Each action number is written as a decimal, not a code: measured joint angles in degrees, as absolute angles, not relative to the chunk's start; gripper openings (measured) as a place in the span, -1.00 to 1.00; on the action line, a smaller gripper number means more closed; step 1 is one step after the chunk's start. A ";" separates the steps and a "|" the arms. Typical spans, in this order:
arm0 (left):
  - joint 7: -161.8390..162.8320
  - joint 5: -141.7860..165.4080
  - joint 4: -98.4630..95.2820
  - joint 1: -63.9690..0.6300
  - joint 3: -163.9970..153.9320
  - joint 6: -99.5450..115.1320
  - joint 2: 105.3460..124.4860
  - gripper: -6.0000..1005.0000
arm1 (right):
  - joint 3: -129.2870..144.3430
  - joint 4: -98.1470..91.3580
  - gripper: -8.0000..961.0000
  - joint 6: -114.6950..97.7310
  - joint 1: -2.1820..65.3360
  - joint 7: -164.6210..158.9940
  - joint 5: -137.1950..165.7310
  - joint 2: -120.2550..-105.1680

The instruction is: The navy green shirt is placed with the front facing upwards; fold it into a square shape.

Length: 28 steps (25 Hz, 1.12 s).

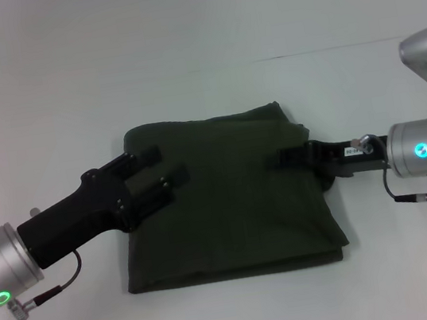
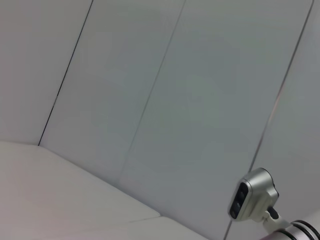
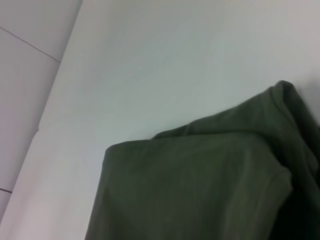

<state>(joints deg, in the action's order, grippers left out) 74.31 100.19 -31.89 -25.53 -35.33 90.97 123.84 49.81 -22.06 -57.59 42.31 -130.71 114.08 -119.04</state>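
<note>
shirt [image 1: 232, 205] | dark olive, folded roughly square | flat on table [image 1: 177, 20]

One navy green shirt [image 1: 236, 205] on one counter [image 1: 177, 20], one left claw [image 1: 153, 173], one right claw [image 1: 289, 157] over it

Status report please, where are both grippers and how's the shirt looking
Left gripper high over the shirt's left edge. Right gripper over its right edge. Navy green shirt folded into a rough square on the table, lettering hidden. Nothing in the way.

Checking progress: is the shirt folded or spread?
Folded: the shirt lies as a compact squarish block with layered edges, no sleeves showing.
</note>
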 joint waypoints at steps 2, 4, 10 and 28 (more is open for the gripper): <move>74.29 100.19 -31.85 -25.73 -35.33 90.96 123.83 0.34 | 49.78 -22.06 0.43 -57.24 42.71 -130.67 114.06 -119.33; 74.17 100.19 -31.81 -26.02 -35.33 90.96 123.77 0.34 | 49.74 -21.79 0.43 -55.85 42.81 -129.24 111.25 -119.51; 73.64 100.19 -31.81 -26.05 -35.33 90.96 123.69 0.34 | 49.71 -21.85 0.43 -55.47 42.45 -127.40 107.89 -119.51; 73.35 100.19 -31.18 -25.55 -35.33 90.97 123.93 0.34 | 48.59 -24.26 0.42 -54.57 42.84 -126.32 105.15 -117.22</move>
